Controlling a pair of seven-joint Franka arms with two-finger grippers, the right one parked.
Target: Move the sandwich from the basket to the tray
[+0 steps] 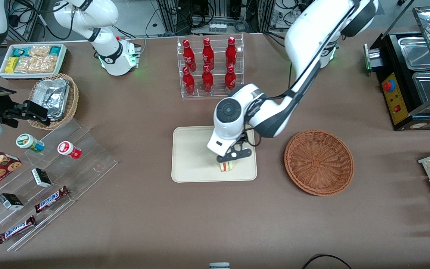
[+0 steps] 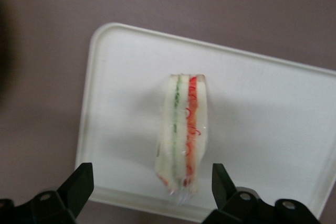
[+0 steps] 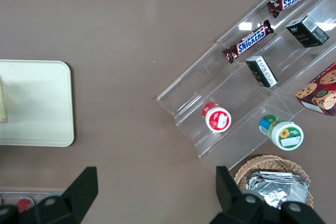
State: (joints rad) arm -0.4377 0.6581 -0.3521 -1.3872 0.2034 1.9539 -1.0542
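Sandwich point(image 2: 182, 135) on edge on tray point(image 1: 189, 157), filling stripes upward, near rim facing front camera. Gripper point(image 2: 152, 190) just above, fingers point(image 2: 79, 184) spread wide, gripping nothing: probably released. Basket point(image 1: 318, 161) beside tray, emptied.

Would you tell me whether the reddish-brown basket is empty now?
Empty: the basket shows only bare weave. The sandwich rests on the tray, with the open gripper above it.
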